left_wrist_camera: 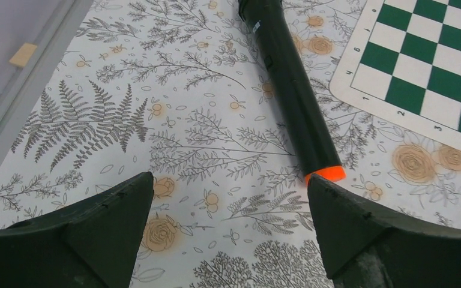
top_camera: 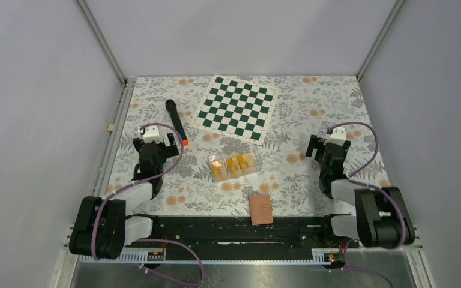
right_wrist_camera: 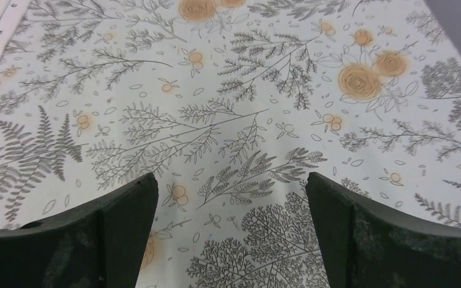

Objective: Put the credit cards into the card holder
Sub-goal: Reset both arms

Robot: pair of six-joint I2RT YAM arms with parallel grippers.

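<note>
Surface: grey-walled enclosure around a bench (top_camera: 312,180) covered in floral, fern-printed cloth.
Credit cards (top_camera: 234,164): yellow-orange, they lay inside a clear plastic box (top_camera: 210,161) near the bench's middle.
Card holder (top_camera: 261,209): tan-brown and folded shut, it lay flat by the near edge, just in front of the box and apart from it.
Left claw (left_wrist_camera: 229,180): spread wide, pinching nothing, facing bare cloth.
Black rod (left_wrist_camera: 288,90): its orange end lay just beside the left claw's right finger.
Right claw (right_wrist_camera: 231,177): spread wide, holding nothing, well apart from the cards.
Chessboard (top_camera: 236,108): green-white, at the far side.
</note>
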